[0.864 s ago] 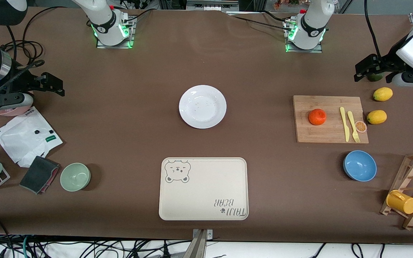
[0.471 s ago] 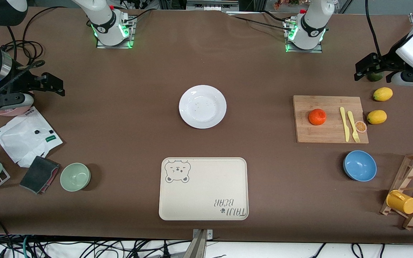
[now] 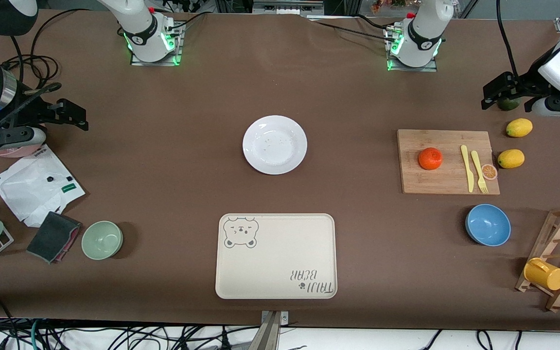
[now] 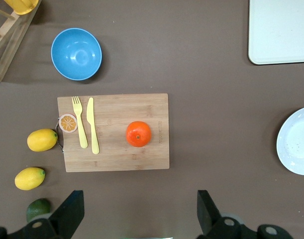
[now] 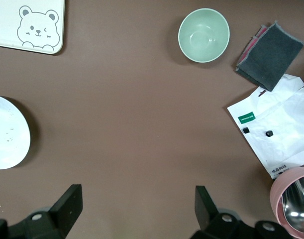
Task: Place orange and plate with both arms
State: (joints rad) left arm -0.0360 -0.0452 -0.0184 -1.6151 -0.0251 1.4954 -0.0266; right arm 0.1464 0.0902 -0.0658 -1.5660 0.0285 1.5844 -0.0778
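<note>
The orange (image 3: pixel 430 158) sits on a wooden cutting board (image 3: pixel 435 182) toward the left arm's end of the table; it also shows in the left wrist view (image 4: pixel 138 134). The white plate (image 3: pixel 274 144) lies empty on the table mid-way between the arms, and its edge shows in both wrist views (image 4: pixel 296 142) (image 5: pixel 7 132). My left gripper (image 3: pixel 506 97) (image 4: pixel 139 214) is open and empty, held high over the table beside the board, near a lime. My right gripper (image 3: pixel 61 114) (image 5: pixel 137 209) is open and empty, held high at the right arm's end.
On the board lie a yellow knife and fork (image 3: pixel 472 167) and an orange slice (image 3: pixel 489 171). Two lemons (image 3: pixel 511 158), a lime (image 3: pixel 507 103), a blue bowl (image 3: pixel 487 224) and a mug rack (image 3: pixel 559 257) stand nearby. The bear tray (image 3: pixel 276 291), green bowl (image 3: pixel 102 239), cloth, white bag and pink bowl (image 5: pixel 293 199) are also here.
</note>
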